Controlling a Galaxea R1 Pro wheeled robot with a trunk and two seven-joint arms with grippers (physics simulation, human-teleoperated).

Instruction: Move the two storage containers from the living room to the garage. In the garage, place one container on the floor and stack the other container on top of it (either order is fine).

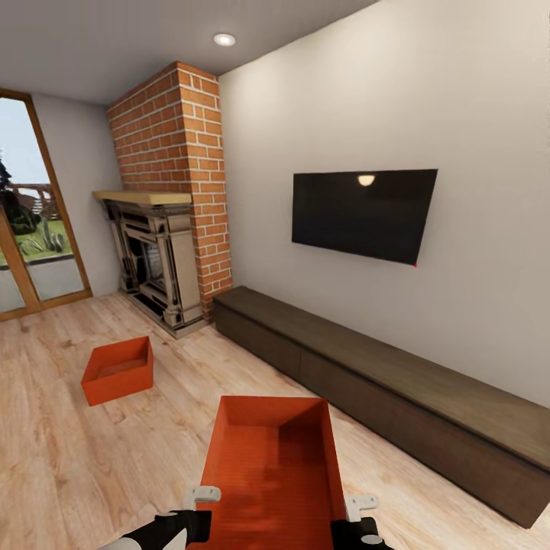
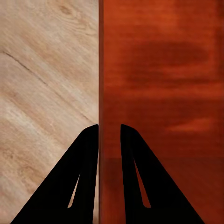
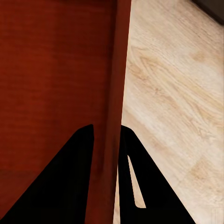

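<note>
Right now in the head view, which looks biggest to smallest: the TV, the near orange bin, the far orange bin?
1. Near bin, but it is closest to the camera
2. TV
3. Far bin

The bins may really match.

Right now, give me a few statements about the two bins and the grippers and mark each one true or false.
1. Both grippers straddle opposite side walls of the near container. True: the left gripper and the right gripper each have a wall between their fingers.
2. The far container is stacked on the near one. False: it sits apart on the wood floor, towards the fireplace.
3. The near container holds boxes. False: it looks empty.
4. A black TV hangs above the long dark cabinet. True.
5. The scene is a garage with a red car. False: it is a living room with glass doors.
</note>
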